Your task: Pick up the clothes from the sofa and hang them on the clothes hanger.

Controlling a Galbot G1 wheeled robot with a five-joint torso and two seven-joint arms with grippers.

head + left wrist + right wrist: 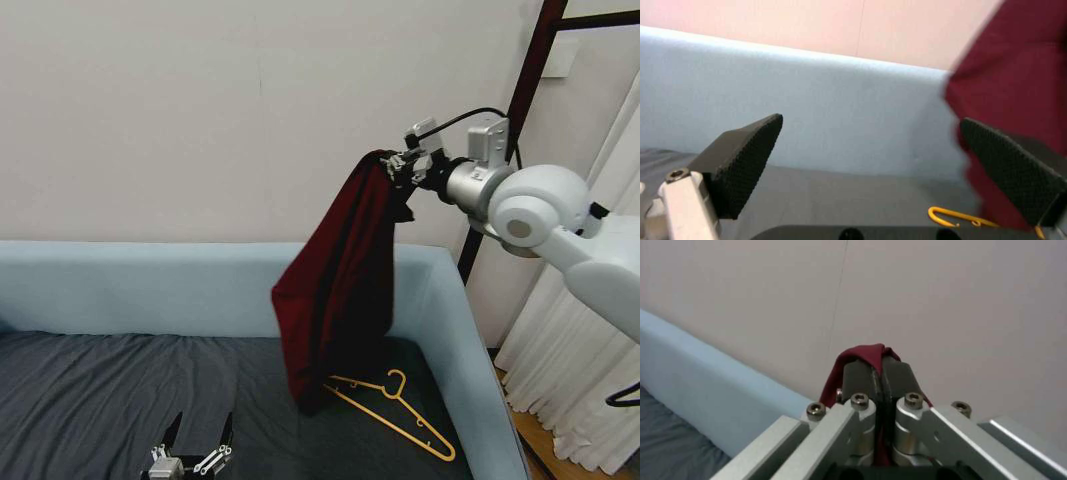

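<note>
A dark red garment (340, 290) is hanging in the air above the right end of the sofa (150, 290). Its top edge is pinched up high and its lower folds are dangling in front of the pale blue backrest, with the lowest tip reaching down toward the dark grey seat cover (90, 390). The right gripper (402, 166) is holding it up near the wall. In the right wrist view its jaws are pressing together on a fold of the red cloth that is poking out above them. A yellow hanger (395, 405) is lying flat on the seat cover, just beside and partly beneath the hanging cloth, near the sofa's right arm. The left gripper (197, 437) is hovering low over the seat, well apart from the garment and to its left, with its jaws standing wide and gripping nothing. Beyond the sofa's right end a dark rack pole (522, 95) is rising along the wall, and a white curtain (590, 370) is hanging beside it.
</note>
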